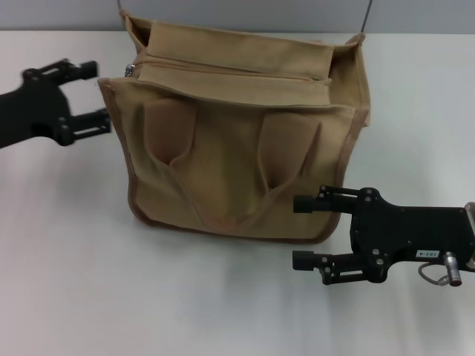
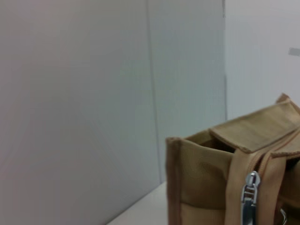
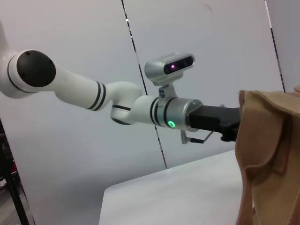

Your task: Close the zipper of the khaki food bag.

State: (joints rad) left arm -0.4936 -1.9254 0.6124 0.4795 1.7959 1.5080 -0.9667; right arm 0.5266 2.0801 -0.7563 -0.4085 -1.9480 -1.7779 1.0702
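Note:
The khaki food bag [image 1: 237,156] stands upright in the middle of the white table, handles hanging down its front. The zipper [image 1: 237,73] runs along its top, with the silver pull tab [image 1: 130,70] at the bag's left end. The tab also shows close up in the left wrist view [image 2: 250,197], on the bag's corner [image 2: 201,178]. My left gripper [image 1: 96,95] is open and empty just left of the bag's upper left corner, near the tab. My right gripper [image 1: 297,231] is open and empty at the bag's front right bottom corner. The bag's side shows in the right wrist view [image 3: 267,154].
The white table [image 1: 111,297] spreads around the bag, with a grey wall behind it. The right wrist view shows my left arm [image 3: 140,110] reaching to the bag's far end.

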